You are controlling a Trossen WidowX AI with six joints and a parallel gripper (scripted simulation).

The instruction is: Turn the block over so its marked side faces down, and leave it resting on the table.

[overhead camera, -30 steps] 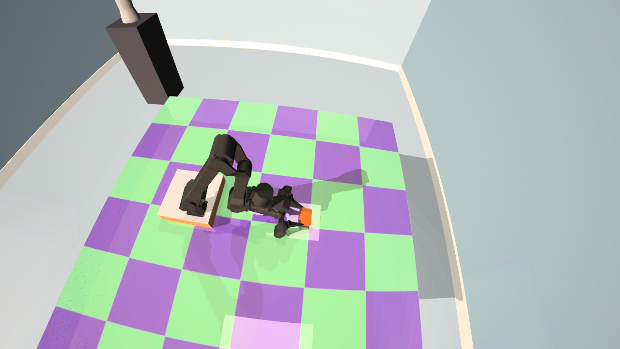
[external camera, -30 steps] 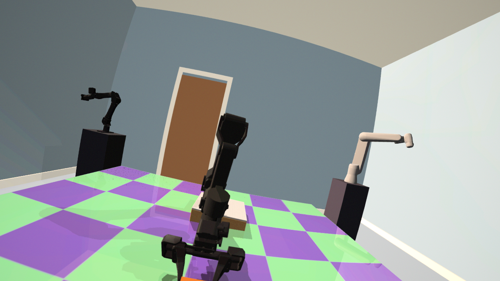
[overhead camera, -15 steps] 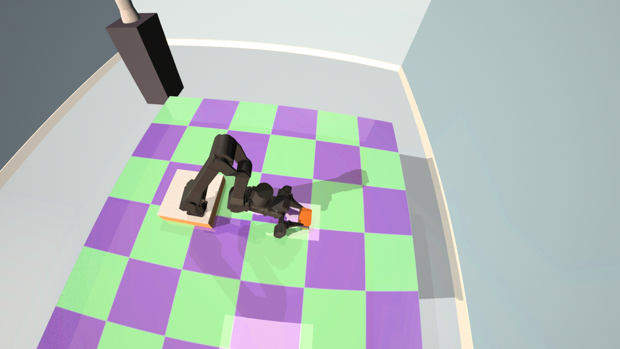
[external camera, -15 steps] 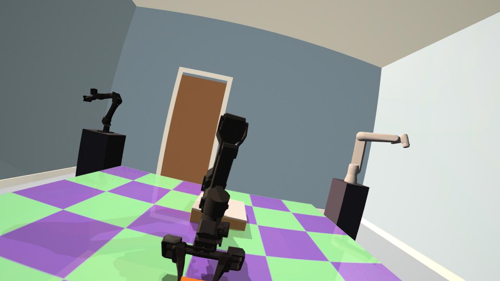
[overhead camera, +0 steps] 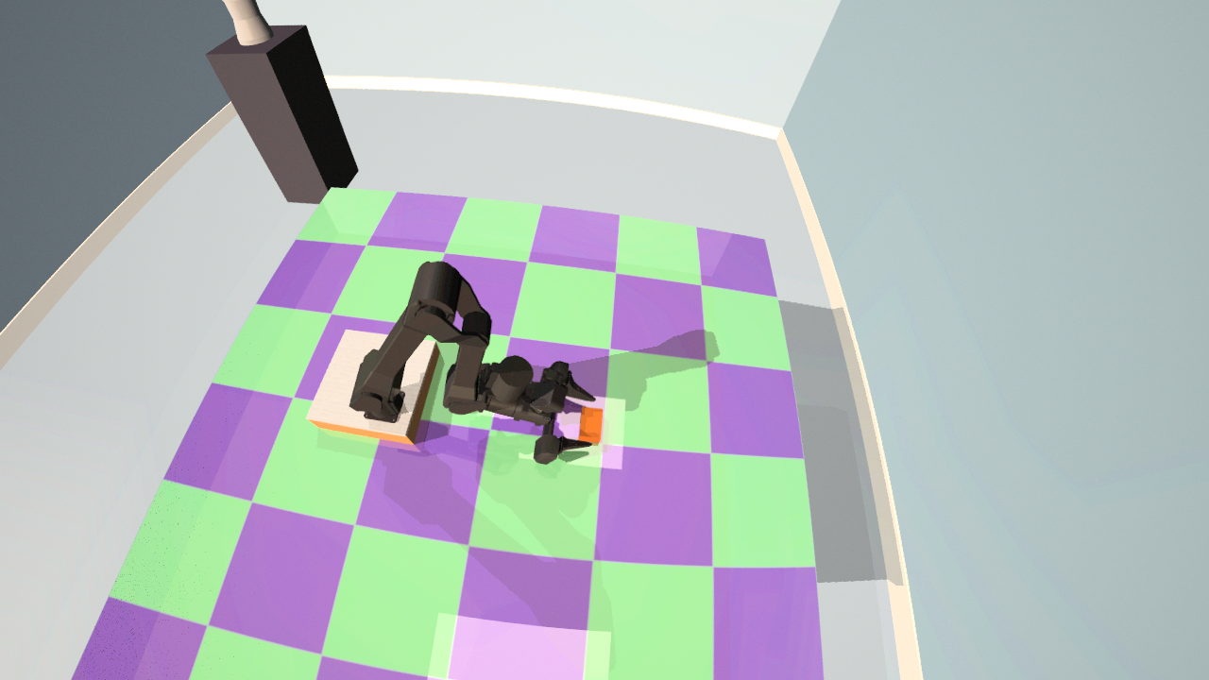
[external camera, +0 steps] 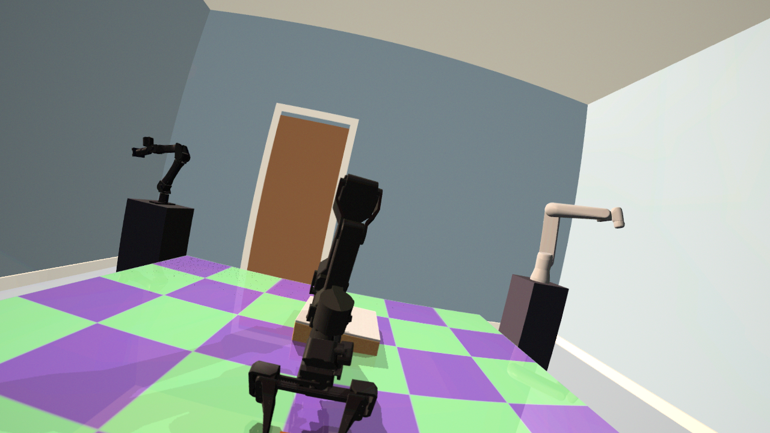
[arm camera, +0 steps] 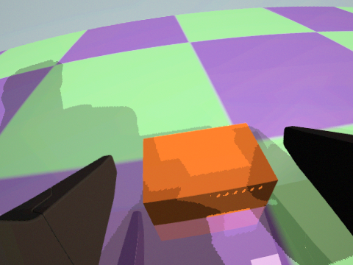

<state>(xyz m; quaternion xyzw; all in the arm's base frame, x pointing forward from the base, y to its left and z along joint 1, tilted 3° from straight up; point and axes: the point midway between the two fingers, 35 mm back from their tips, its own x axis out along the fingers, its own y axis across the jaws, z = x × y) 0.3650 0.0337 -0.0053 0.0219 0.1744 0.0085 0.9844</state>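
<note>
The orange block (overhead camera: 590, 425) (arm camera: 200, 158) appears to rest flat on the green and purple checkered table (overhead camera: 655, 507) (external camera: 441, 371) (arm camera: 276, 73). Its visible faces are plain orange with patches of light and shadow; no marking can be made out, and its underside is hidden. My gripper (overhead camera: 591, 420) (external camera: 305, 430) (arm camera: 201, 149) is open, with one finger on each side of the block. The wrist view shows a gap between each finger and the block. In the exterior view the block is almost wholly below the frame's edge.
My arm stands on a pale slab (overhead camera: 330, 393) (external camera: 363, 323) behind the gripper. Beyond the table are a dark pedestal (external camera: 153, 234) with a black arm (external camera: 172, 166) and another pedestal (overhead camera: 270, 118) (external camera: 541, 312) with a pale arm (external camera: 579, 211).
</note>
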